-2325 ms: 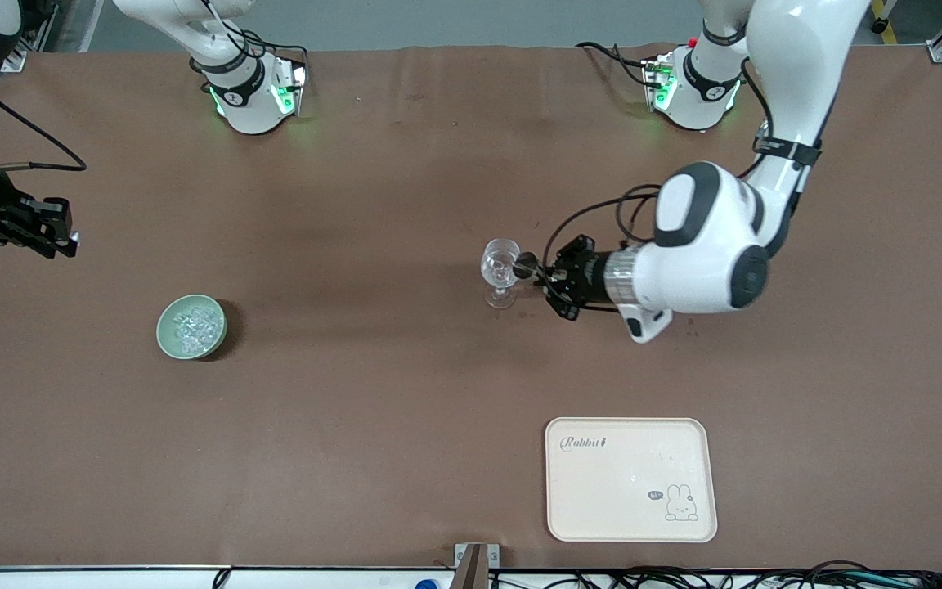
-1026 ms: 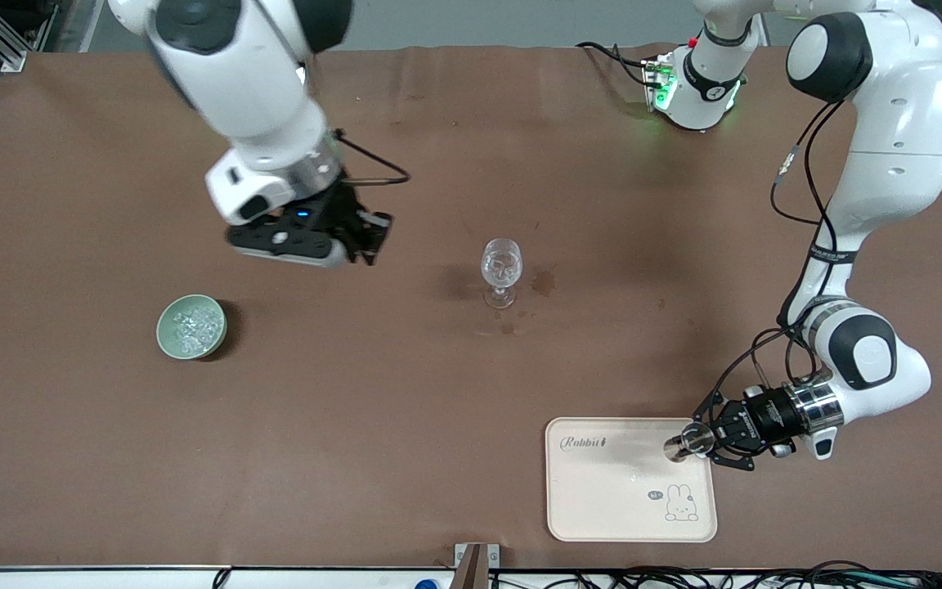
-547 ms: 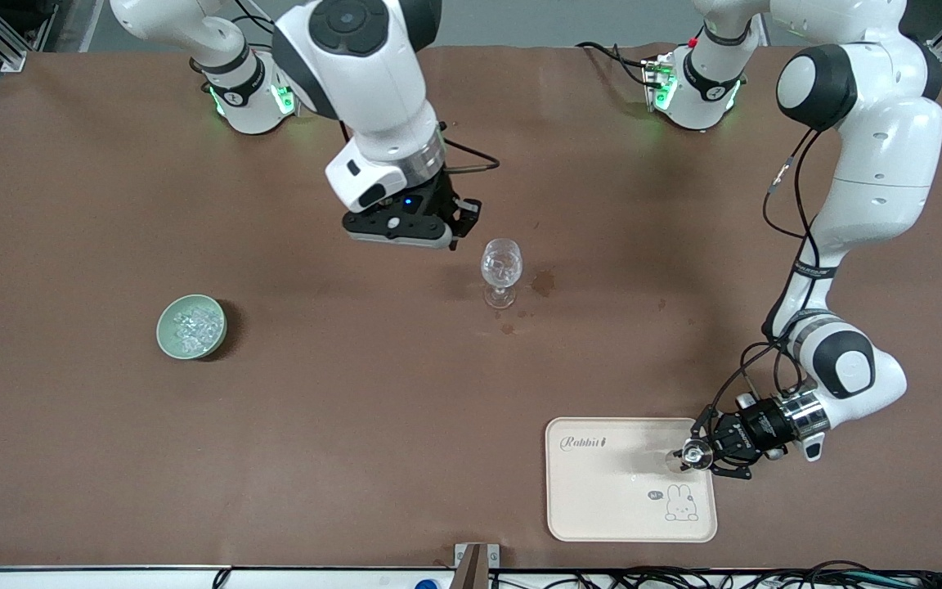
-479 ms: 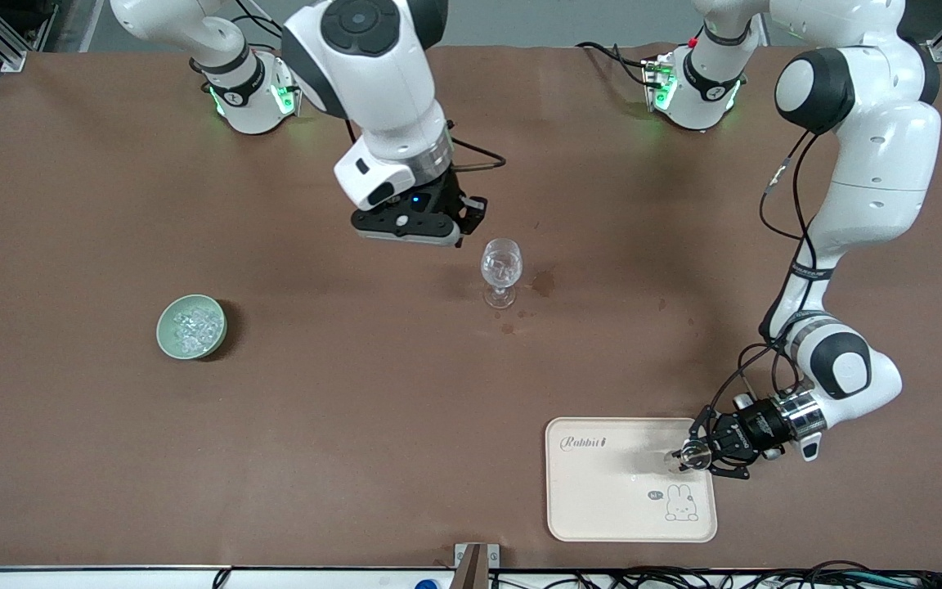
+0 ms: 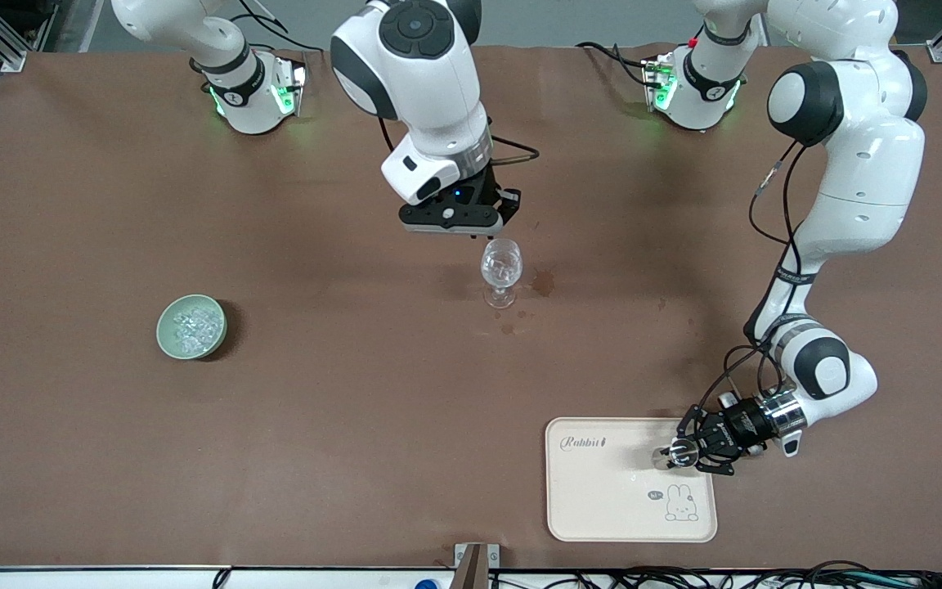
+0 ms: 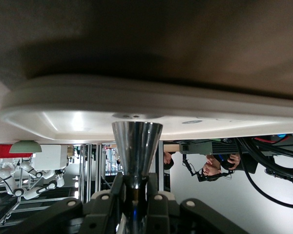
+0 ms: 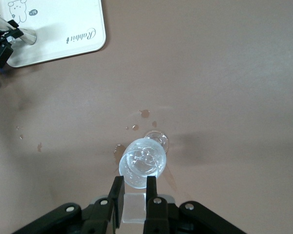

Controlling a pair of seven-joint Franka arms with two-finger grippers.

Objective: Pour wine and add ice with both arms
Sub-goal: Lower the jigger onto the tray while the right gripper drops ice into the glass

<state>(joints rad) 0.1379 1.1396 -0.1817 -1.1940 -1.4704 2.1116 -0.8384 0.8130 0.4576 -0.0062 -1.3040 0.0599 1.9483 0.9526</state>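
Ice is left in the pale green bowl toward the right arm's end of the desk, while 1 clear chunk, visible only in the right wrist view, is clamped in the right gripper, which has been brought over the stemmed glass, so dropping seems next. The left gripper, shut on a metal jigger, has been lowered toward the tray; the jigger's flared shape is shown only in the left wrist view.

The table was brown, the bowl pale green, the ice clear; the cream tray bore a rabbit drawing and dark script
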